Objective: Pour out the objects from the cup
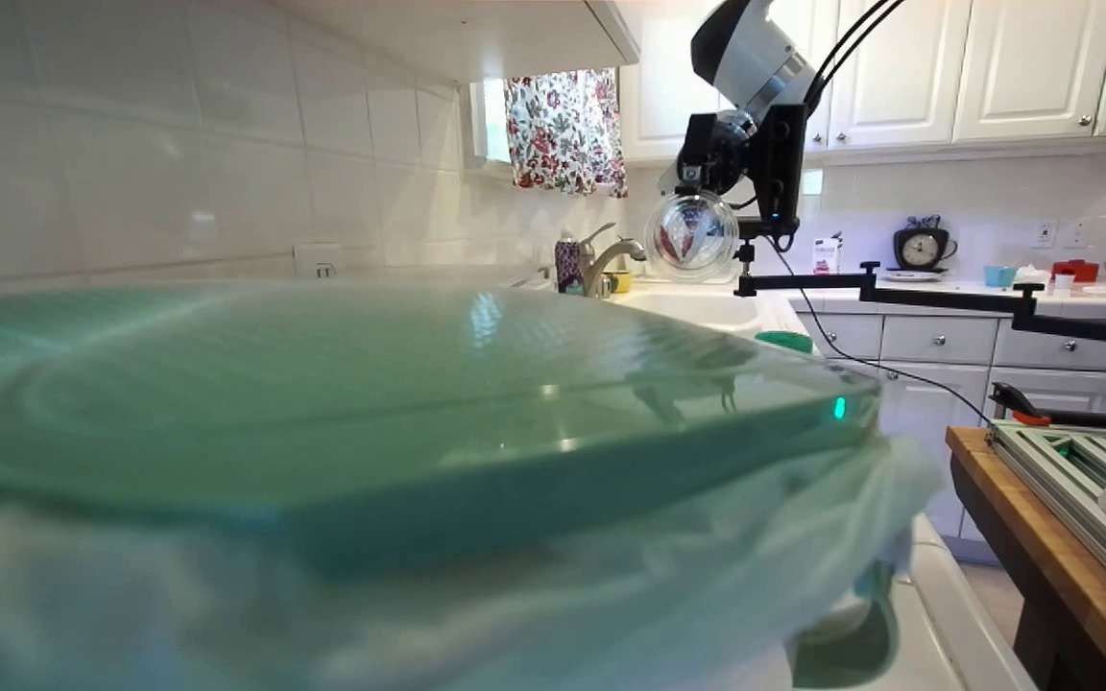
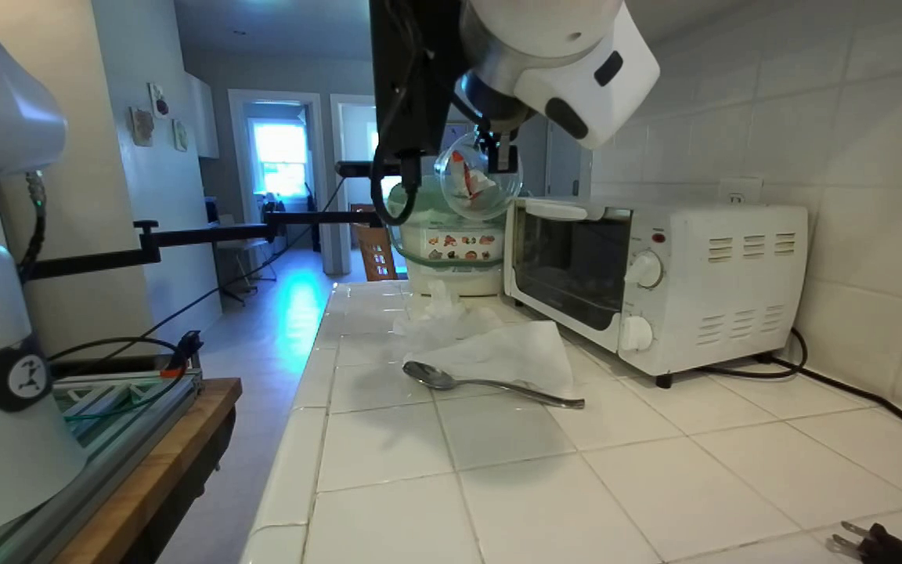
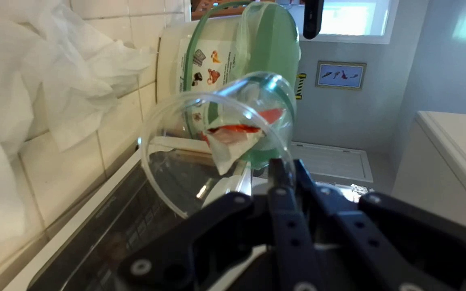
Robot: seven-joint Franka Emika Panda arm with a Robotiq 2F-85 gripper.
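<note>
Nearest in the wrist view, the gripper (image 3: 291,171) pinches the wall of a clear plastic cup (image 3: 192,169) between three and four o'clock on the rim, one finger apparently inside and one outside; the thin wall suits such a hold, which leaves most of the mouth free. The cup hangs in the air above the tiled desk (image 3: 63,169), turned onto its side, presumably so that its contents can slide out. Deeper in, toward one o'clock, lies a red-and-white wrapper (image 3: 233,141); the pour therefore looks unfinished and probably needs a steeper tilt. Past the cup, at ten o'clock, crumpled white paper (image 3: 83,76) lies on the desk, perhaps as a landing place; whether it is directly beneath, I cannot tell. A toaster oven (image 3: 115,230) stands between seven and eight. Farthest, at twelve, a green-lidded container (image 3: 229,68) stands behind the cup, likely out of the pour's way.
</note>
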